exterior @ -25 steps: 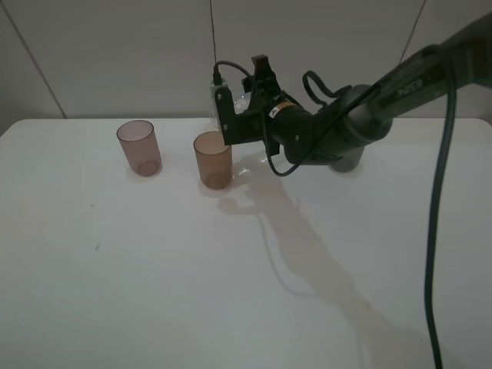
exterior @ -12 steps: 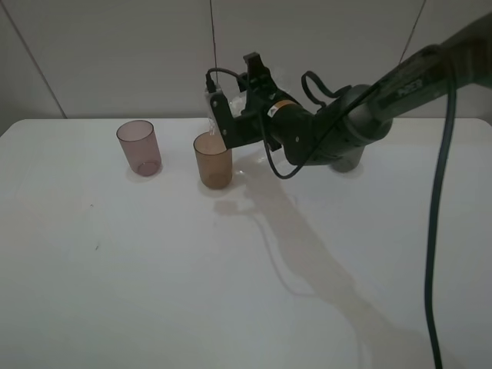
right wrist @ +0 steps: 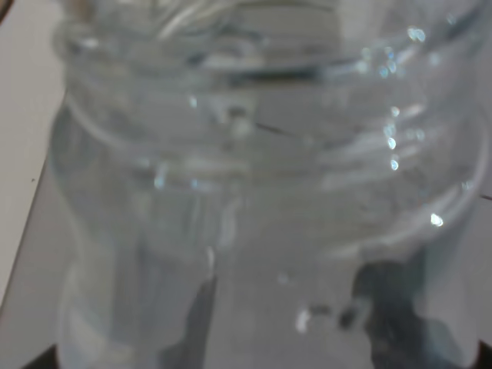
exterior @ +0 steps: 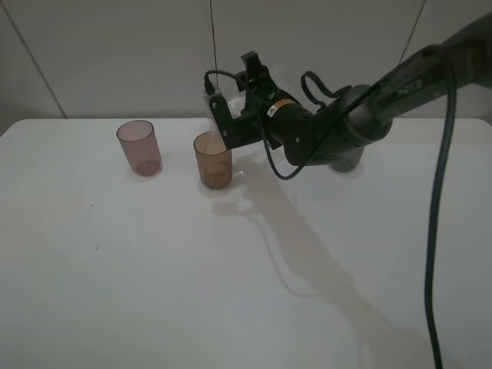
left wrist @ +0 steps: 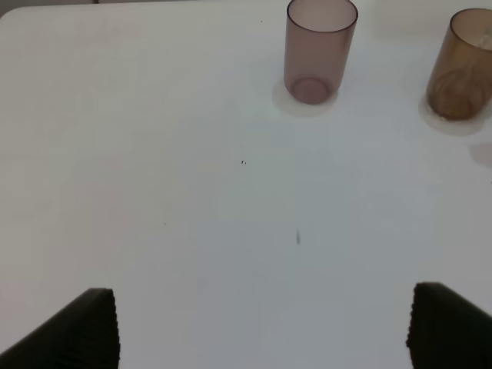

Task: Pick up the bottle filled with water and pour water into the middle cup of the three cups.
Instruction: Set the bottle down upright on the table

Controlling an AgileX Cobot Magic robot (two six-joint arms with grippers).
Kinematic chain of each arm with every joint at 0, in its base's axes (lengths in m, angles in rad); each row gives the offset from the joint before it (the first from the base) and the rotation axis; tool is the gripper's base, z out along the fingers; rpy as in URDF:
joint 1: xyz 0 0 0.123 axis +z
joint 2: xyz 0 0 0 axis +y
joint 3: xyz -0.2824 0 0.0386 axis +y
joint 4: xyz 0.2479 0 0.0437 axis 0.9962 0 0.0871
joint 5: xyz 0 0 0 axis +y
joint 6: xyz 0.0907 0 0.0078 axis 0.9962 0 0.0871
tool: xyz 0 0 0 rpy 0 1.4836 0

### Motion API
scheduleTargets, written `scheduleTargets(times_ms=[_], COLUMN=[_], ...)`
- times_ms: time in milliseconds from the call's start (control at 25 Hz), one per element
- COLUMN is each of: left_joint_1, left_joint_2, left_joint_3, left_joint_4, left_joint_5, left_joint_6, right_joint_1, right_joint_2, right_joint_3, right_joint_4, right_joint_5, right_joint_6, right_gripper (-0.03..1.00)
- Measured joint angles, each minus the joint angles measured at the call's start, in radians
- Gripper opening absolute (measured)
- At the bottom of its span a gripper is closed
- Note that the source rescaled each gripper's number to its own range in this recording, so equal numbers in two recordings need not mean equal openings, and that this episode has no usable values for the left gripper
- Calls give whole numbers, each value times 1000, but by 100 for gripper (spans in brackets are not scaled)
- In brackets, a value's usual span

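The three cups stand in a row at the back of the white table. The pinkish-mauve cup (exterior: 139, 147) is on the left and the amber-brown middle cup (exterior: 213, 160) is beside it. The dark grey cup (exterior: 351, 164) is mostly hidden behind my right arm. My right gripper (exterior: 229, 117) is shut on the clear bottle (exterior: 217, 109) and holds it tilted, neck just above the amber cup's rim. The bottle (right wrist: 269, 192) fills the right wrist view. My left gripper (left wrist: 261, 327) is open and empty, low over the table in front of the pink cup (left wrist: 319, 50) and the amber cup (left wrist: 463, 65).
The white table (exterior: 154, 269) ends at a pale tiled wall behind the cups. My right arm (exterior: 346, 123) and its black cable (exterior: 440, 192) reach in from the right, over the grey cup. The arm's shadow lies across the table's middle.
My right gripper has tipped the bottle a little further, keeping its neck over the amber cup's rim. The cups and the left gripper have not moved.
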Motion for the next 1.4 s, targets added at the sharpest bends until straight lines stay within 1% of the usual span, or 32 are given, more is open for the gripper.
scheduleTargets(times_ms=[320, 440, 560, 760, 1080, 1400], left_joint_1=[0, 0, 0, 0, 0, 0], left_joint_2=[0, 0, 0, 0, 0, 0], left_joint_3=[0, 0, 0, 0, 0, 0], left_joint_4=[0, 0, 0, 0, 0, 0], left_joint_5=[0, 0, 0, 0, 0, 0], left_joint_6=[0, 0, 0, 0, 0, 0], right_joint_1=[0, 0, 0, 0, 0, 0], right_joint_2=[0, 0, 0, 0, 0, 0], right_joint_3=[-3, -3, -3, -3, -4, -4], right_joint_4=[-1, -16, -17, -17, -17, -20], right_joint_5=[-39, -55, -58, -75, -95, -139], right_joint_6=[-29, -39, -68, -82, -170, -183], right_gripper=[0, 0, 0, 0, 0, 0])
